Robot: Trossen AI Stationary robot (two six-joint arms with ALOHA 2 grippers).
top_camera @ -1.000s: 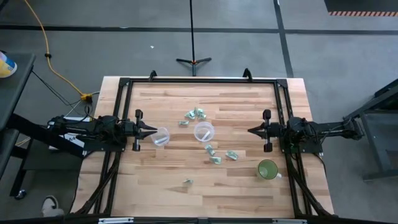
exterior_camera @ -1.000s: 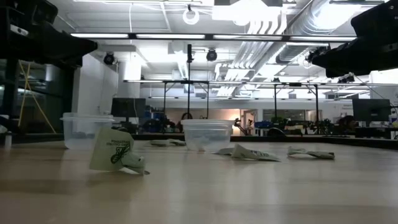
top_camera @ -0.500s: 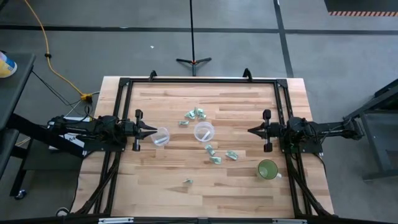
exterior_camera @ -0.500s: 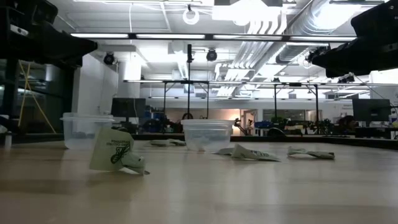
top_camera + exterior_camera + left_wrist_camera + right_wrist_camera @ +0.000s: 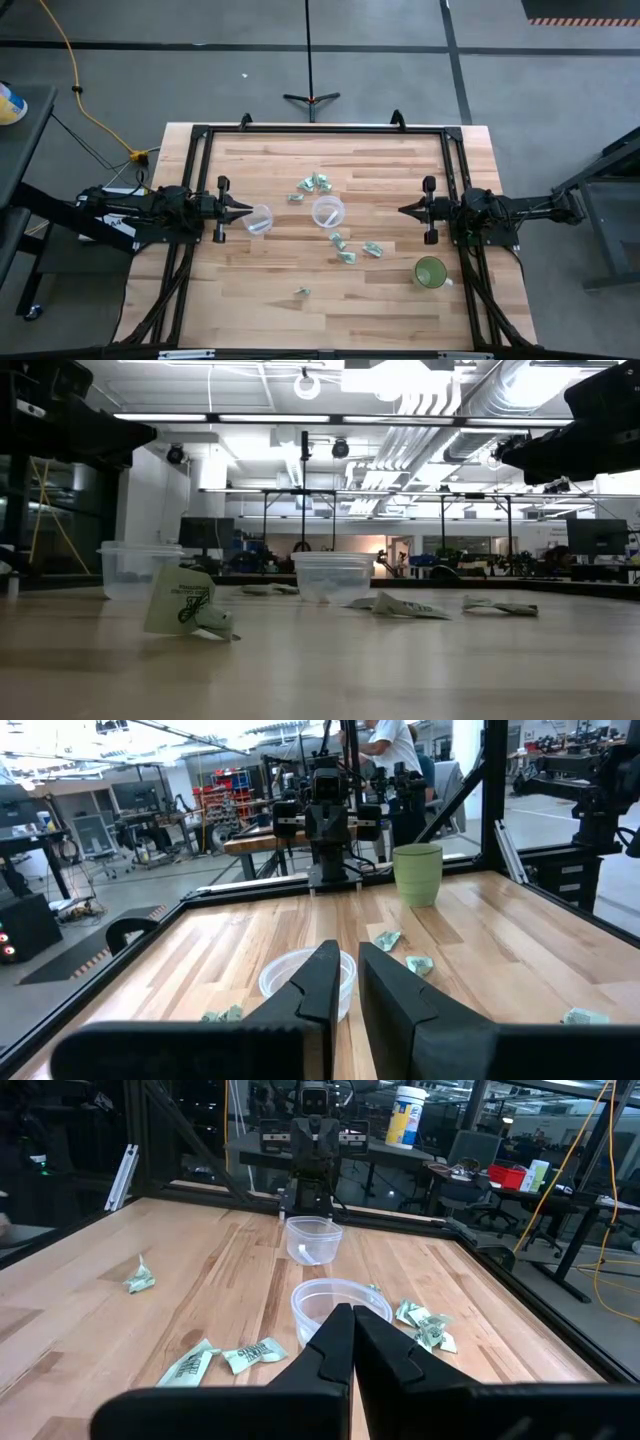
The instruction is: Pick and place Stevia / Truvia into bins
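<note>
Green-printed Stevia sachet (image 5: 185, 605), wording unreadable to you; left gripper (image 5: 248, 209) stood narrowly parted, right gripper (image 5: 402, 209) closed, both empty.

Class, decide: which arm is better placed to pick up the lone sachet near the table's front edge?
Probably the left: the lone sachet lies on the left half of the table, nearer the left gripper than the right gripper.
</note>
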